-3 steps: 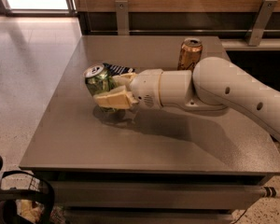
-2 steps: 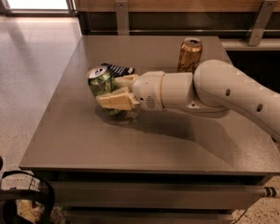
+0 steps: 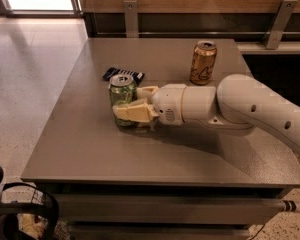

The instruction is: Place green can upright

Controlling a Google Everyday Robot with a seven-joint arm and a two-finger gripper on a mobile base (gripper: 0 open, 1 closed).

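Observation:
The green can [image 3: 121, 95] stands upright on the grey table [image 3: 90, 149], left of the middle, its silver top facing up. My gripper [image 3: 130, 102] reaches in from the right on a thick white arm [image 3: 225, 106]. Its cream fingers [image 3: 135, 111] are closed around the can's side, one in front and one behind. The can's base appears to rest on or just above the tabletop.
An orange-gold can [image 3: 203, 62] stands upright at the back right of the table. A small dark blue packet [image 3: 123, 74] lies flat just behind the green can. The table's left edge drops to a pale floor; a wooden wall with a rail runs behind.
The green can was tilted at an angle in my gripper; it has been turned upright and now stands vertical. The gripper has rotated with it.

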